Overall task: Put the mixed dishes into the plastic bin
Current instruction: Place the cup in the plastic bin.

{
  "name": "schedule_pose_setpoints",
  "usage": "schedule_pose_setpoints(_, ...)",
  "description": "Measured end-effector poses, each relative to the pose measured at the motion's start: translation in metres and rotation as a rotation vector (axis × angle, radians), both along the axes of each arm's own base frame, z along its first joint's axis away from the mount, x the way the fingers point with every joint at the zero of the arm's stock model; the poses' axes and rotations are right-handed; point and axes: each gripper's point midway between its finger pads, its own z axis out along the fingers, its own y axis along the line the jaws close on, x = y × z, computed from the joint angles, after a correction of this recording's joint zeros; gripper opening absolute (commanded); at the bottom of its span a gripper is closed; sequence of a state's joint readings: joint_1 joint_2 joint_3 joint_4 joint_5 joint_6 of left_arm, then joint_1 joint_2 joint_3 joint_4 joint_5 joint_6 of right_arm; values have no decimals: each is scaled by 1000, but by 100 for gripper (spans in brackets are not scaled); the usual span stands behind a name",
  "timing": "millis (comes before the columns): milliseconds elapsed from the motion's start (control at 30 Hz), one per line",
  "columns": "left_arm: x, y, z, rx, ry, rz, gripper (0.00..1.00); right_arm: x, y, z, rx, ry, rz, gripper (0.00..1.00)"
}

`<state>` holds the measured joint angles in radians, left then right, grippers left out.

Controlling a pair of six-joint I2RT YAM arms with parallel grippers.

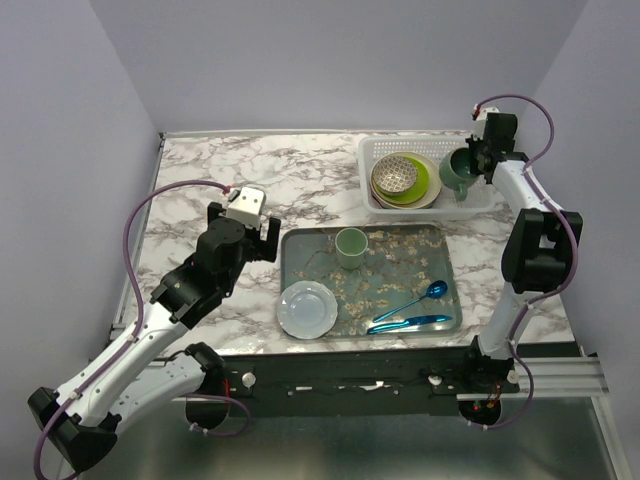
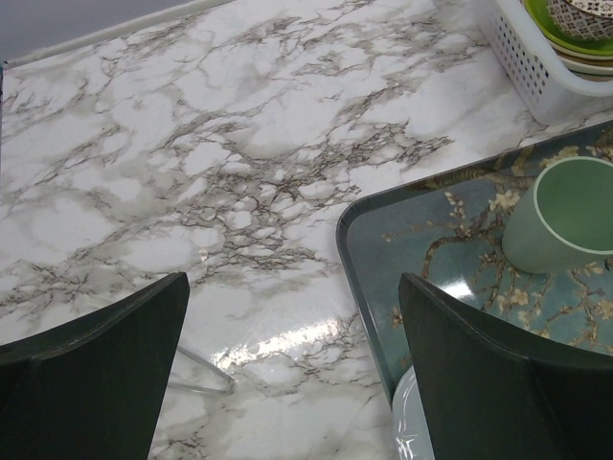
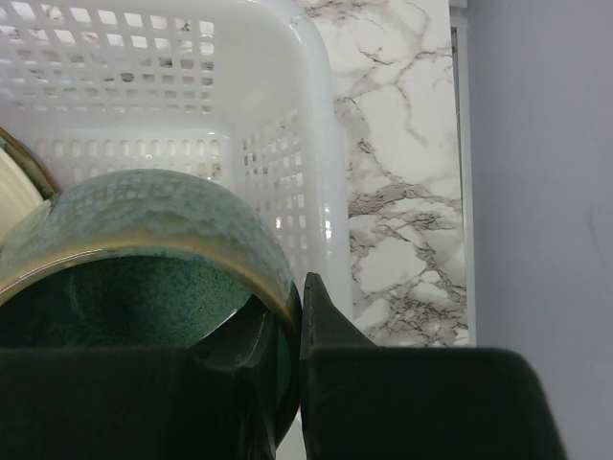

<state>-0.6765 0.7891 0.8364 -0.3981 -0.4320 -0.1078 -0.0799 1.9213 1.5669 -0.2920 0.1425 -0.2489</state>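
While the right gripper (image 3: 299, 309) pinches the mug (image 3: 144, 230) over the bin (image 1: 372, 152) — left gripper (image 2: 292, 369) spread — a rim slip could crack plates (image 1: 427, 183).

**Top external view:** from high behind the arm bases, looking down and forward over the whole marble table (image 1: 300, 180).
**Left wrist view:** low and close over mid-table, facing far-right. It shares the grey tray (image 2: 383, 240), pale green cup (image 2: 560, 216) and white plastic bin (image 2: 527, 57) with the top view.
**Right wrist view:** very close at the bin's right end, against the dark teal mug (image 3: 144, 220).
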Motion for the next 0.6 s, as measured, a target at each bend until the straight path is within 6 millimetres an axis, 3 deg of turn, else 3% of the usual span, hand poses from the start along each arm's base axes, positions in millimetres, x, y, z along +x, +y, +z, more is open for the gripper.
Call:
schedule_pose_setpoints(433, 1, 0, -1, -6, 5, -7, 99, -2, -10, -6, -113, 51, 50, 14)
schedule_pose_setpoints(600, 1, 0, -1, -7, 5, -7, 99, -9, -9, -17, -124, 104, 75, 21)
